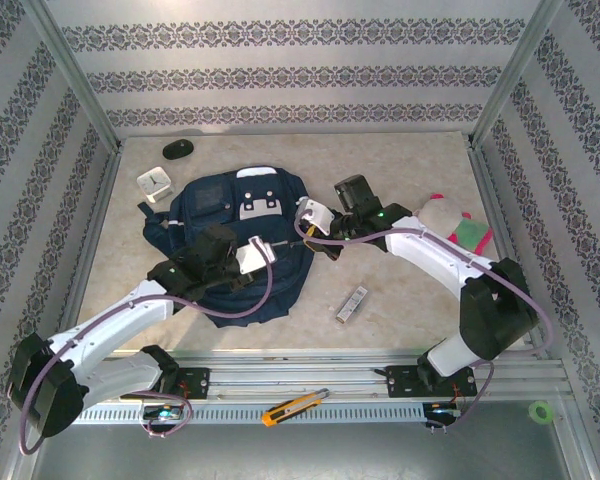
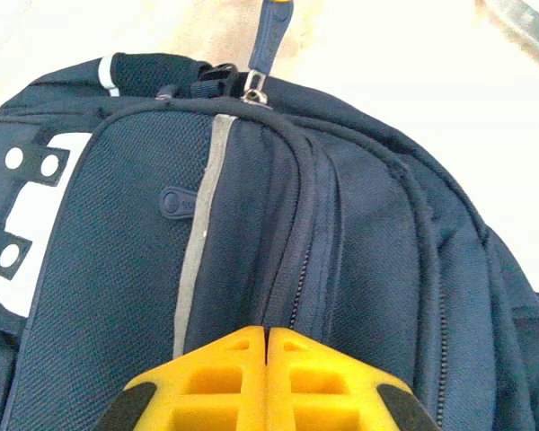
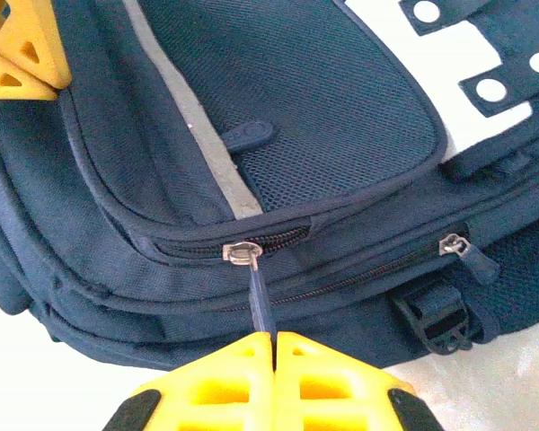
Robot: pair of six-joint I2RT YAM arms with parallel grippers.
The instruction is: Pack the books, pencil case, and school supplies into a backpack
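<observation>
place: we read this as a robot test booth | evidence: we see patterned panel walls [image 1: 300, 75], aluminium frame posts [image 1: 73, 70], slotted mounting rail [image 1: 310, 362]

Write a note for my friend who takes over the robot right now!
Left end effector: shut, at the backpack fabric.
Right end effector: shut on the zipper pull.
Silver bar: on the table, right of the backpack.
Done: pull gripped, zipper not yet open.
Left: unzip, pack everything in.
</observation>
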